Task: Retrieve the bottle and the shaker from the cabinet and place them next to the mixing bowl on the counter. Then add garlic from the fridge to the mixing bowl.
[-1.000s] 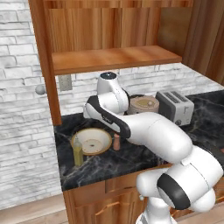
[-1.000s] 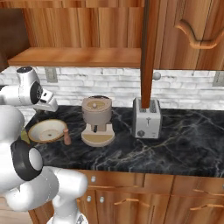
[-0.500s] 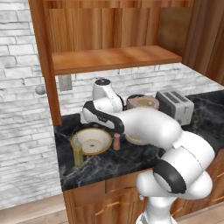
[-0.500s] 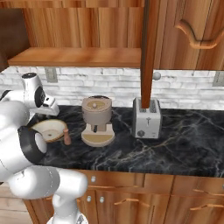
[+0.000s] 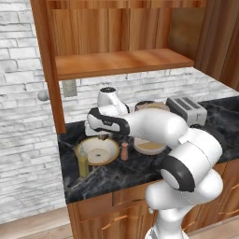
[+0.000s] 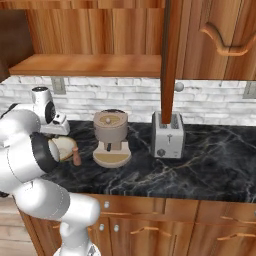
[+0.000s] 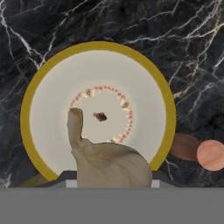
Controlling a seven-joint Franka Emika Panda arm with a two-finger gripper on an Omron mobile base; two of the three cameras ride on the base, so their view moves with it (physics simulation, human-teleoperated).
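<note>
One garlic bulb [image 7: 109,164] clenched in the pincer [image 7: 109,181] above the yellow-rimmed mixing bowl [image 7: 30,100], its hollow bare.

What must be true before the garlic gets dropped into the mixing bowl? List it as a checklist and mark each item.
1. Garlic held in the gripper: ok, the bulb sits between the fingertips in the hand view.
2. Gripper over the mixing bowl: ok, the bowl's centre lies straight ahead of the garlic.
3. Bowl holds nothing yet: ok, only its printed pattern shows.
4. Bottle beside the bowl: ok, standing at its left rim in the left base view.
5. Shaker beside the bowl: ok, upright at its right.
6. Gripper low enough for a gentle drop: cannot tell.
</note>
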